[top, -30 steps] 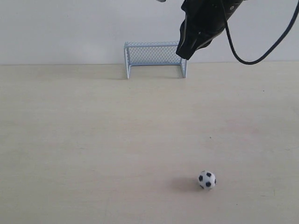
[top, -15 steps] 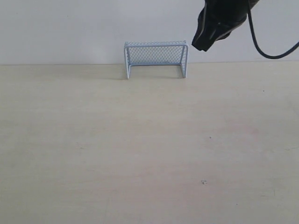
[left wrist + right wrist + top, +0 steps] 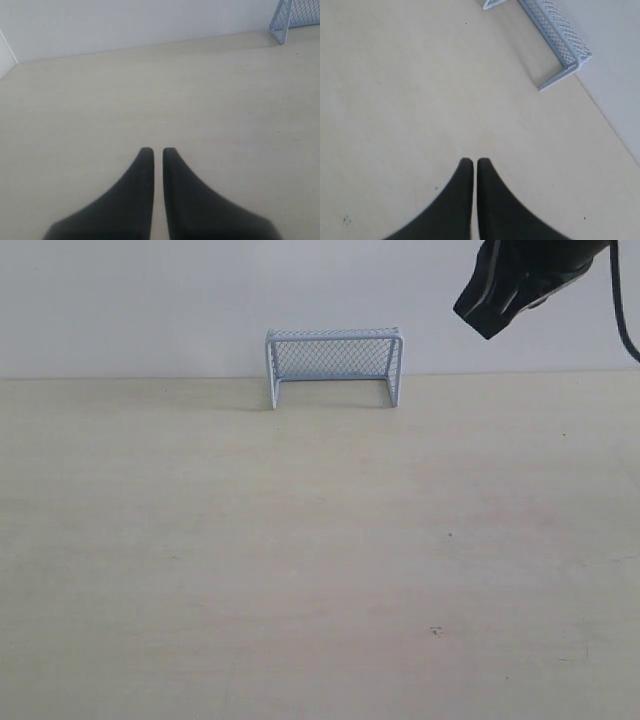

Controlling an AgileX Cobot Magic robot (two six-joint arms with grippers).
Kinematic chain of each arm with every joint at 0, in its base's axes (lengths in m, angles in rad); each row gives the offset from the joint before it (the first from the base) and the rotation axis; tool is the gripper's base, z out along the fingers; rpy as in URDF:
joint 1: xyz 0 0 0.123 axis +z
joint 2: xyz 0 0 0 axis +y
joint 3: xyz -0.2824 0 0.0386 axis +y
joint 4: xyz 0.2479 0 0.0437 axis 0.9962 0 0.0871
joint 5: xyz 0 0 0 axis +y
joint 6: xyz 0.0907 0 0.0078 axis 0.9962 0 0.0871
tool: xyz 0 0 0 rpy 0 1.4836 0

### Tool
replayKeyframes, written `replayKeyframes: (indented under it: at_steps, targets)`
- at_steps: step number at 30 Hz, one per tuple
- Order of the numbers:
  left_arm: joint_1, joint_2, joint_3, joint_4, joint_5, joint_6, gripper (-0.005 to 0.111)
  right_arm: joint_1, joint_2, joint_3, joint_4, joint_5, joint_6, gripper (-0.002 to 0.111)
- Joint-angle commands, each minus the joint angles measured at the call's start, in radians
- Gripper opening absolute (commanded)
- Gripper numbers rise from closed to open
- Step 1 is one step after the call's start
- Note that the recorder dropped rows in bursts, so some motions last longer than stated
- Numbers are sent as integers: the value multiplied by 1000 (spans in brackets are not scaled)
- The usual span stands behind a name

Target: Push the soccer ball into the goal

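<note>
The goal (image 3: 333,335) stands at the far edge of the table against the white wall, its mouth facing the front. One corner of the goal (image 3: 283,22) shows in the left wrist view, and its netted side (image 3: 555,25) shows in the right wrist view. The soccer ball appears in no view. My right gripper (image 3: 487,328) hangs high to the right of the goal, shut and holding nothing, above bare table in the right wrist view (image 3: 474,161). My left gripper (image 3: 158,151) is shut and empty over bare table, and is outside the exterior view.
The pale wooden table (image 3: 300,540) runs back to a white wall (image 3: 150,300). A black cable (image 3: 625,320) trails from the right arm at the upper right. A few small dark specks (image 3: 434,631) mark the tabletop.
The ball lay at the front right a second ago and has been gone since half a second ago. The right arm has moved right and upward, away from the goal.
</note>
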Motion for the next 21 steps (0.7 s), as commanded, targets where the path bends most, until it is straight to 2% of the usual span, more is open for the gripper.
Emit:
replayKeyframes:
  at_steps: [1,8,15,21]
  targets:
    - [-8,5,-4,0,-3,-9,6,-4,-10,8,-7,27,15,0]
    - [-8,5,-4,0,-3,-9,6,-4,-18,30,-9,33,27,0]
    - [-8,5,-4,0,-3,-9,6,-4,-109,169,-13,-78,27,0]
    - [-8,5,-4,0,-3,-9,6,-4,-187,237,-38,-103,67,0]
